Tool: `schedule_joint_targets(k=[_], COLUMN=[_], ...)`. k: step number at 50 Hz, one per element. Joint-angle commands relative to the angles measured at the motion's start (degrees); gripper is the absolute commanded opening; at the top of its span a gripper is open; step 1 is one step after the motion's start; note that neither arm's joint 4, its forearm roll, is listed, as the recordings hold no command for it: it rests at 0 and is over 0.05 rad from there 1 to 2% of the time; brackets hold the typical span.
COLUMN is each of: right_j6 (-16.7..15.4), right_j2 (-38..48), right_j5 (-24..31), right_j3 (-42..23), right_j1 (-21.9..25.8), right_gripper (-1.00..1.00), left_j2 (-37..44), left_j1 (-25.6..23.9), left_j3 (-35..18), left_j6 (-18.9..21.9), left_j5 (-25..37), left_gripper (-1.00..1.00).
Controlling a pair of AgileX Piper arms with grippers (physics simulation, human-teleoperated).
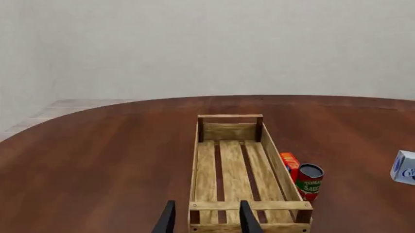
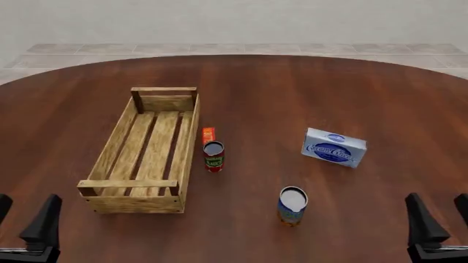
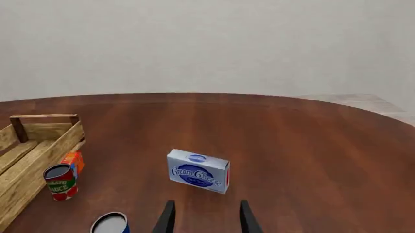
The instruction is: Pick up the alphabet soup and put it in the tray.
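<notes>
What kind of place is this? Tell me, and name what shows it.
Probably a simulated tabletop test scene, not a real room: a round dark-wood table before a bare pale wall, on a tiled floor. On it stand only a slatted wooden tray, two cans, a cream cheese box and a small orange box, with flat rendered lighting.

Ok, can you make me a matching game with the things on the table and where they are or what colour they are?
Things:
1. alphabet soup
2. tray
3. cream cheese box
4. small red-and-green can

Clues:
A. light wood, nothing inside it
B. standing right beside the tray, next to a little orange box
C. blue and white, on the right side of the table
D. blue and yellow label, closest to the arms

Pairs: 1-D, 2-A, 3-C, 4-B
</notes>
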Motion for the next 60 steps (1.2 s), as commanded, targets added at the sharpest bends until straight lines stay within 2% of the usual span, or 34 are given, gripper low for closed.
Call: schedule_joint_targets(k=[1, 12, 15, 18, 23, 31, 32, 41, 44, 49, 54, 60], right_j6=[0.5, 0.2, -0.6, -2.8, -2.2, -4.9, -6.3, -7.8, -7.6, -9.4, -9.7, -11.3], right_j2=[0.8, 1.1, 2.5, 4.6, 7.6, 10.1, 10.4, 12.3, 13.7, 15.3, 17.9, 19.1], right_j5=[-0.3, 1.0, 1.5, 2.0, 3.3, 4.7, 4.8, 5.4, 6.3, 6.6, 5.5, 7.3], right_j3=[-0.6, -1.7, -2.4, -3.8, -7.0, -10.4, -10.5, -11.6, -12.4, -13.3, -13.3, -14.7], right_j1=[0.3, 0.7, 3.6, 6.6, 11.7, 14.7, 15.4, 16.9, 19.1, 20.9, 21.7, 23.2], right_gripper=[1.0, 1.0, 1.0, 1.0, 1.0, 1.0, 1.0, 1.0, 1.0, 1.0, 1.0, 1.0], left_j2=[0.0, 0.0, 0.0, 0.0, 0.0, 0.0, 0.0, 0.0, 0.0, 0.0, 0.0, 0.0], left_j1=[0.0, 0.0, 0.0, 0.0, 0.0, 0.0, 0.0, 0.0, 0.0, 0.0, 0.0, 0.0], left_j3=[0.0, 0.0, 0.0, 0.0, 0.0, 0.0, 0.0, 0.0, 0.0, 0.0, 0.0, 0.0], left_j6=[0.0, 0.0, 0.0, 0.0, 0.0, 0.0, 0.0, 0.0, 0.0, 0.0, 0.0, 0.0], left_j5=[0.0, 0.0, 0.0, 0.0, 0.0, 0.0, 0.0, 0.0, 0.0, 0.0, 0.0, 0.0], left_gripper=[1.0, 1.0, 1.0, 1.0, 1.0, 1.0, 1.0, 1.0, 1.0, 1.0, 1.0, 1.0])
